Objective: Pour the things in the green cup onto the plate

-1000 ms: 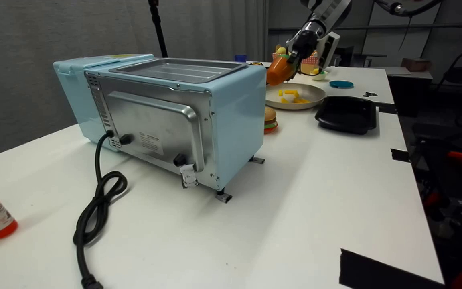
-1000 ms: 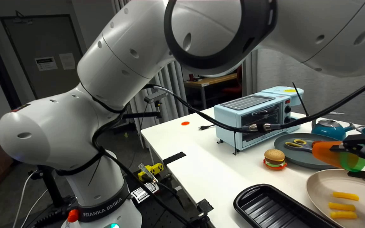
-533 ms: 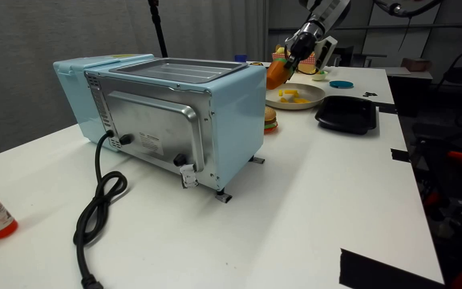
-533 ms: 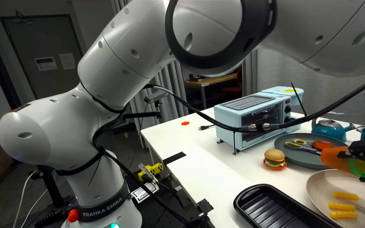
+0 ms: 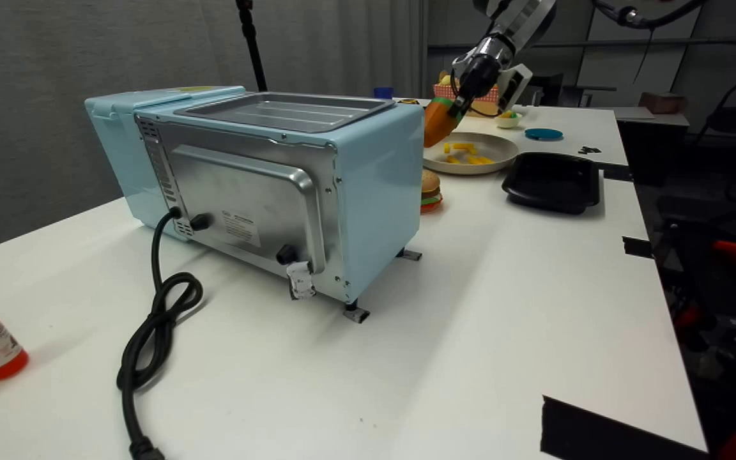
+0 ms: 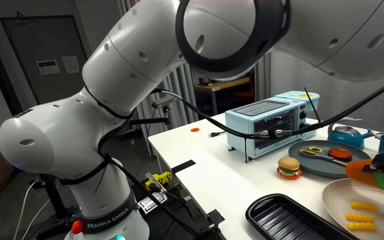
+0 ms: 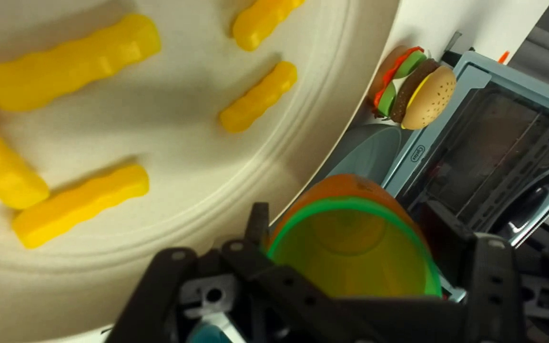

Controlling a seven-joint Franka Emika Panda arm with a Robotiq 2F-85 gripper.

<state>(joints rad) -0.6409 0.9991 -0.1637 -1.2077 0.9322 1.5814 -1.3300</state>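
My gripper [image 7: 346,209] is shut on the green cup [image 7: 350,252], one finger on each side. The cup has a green rim and inside, with an orange outer wall toward its base. It is held tilted above the edge of the pale plate [image 7: 303,157]; no loose piece shows inside the part of it in view. Several yellow, fry-shaped pieces [image 7: 74,66] lie on the plate. In both exterior views, the cup [image 6: 362,170] [image 5: 439,124], gripper [image 6: 380,181] [image 5: 457,108] and plate [image 6: 337,196] [image 5: 502,153] show. The plate's right side is cut off in an exterior view.
A toy burger [image 6: 288,168] sits near the plate, beside the light-blue toaster oven [image 6: 240,125]. A grey plate [image 6: 295,150] with scissors [image 6: 322,156] and a red disc [image 6: 340,153] lies behind the cup. A black pan [image 6: 288,220] stands at the front; a teal kettle [image 6: 345,136] is farther back.
The gripper has carried the cup slightly lower, and rightward in an exterior view. The cup's orange end points more downward. The red disc on the grey plate has come into sight.
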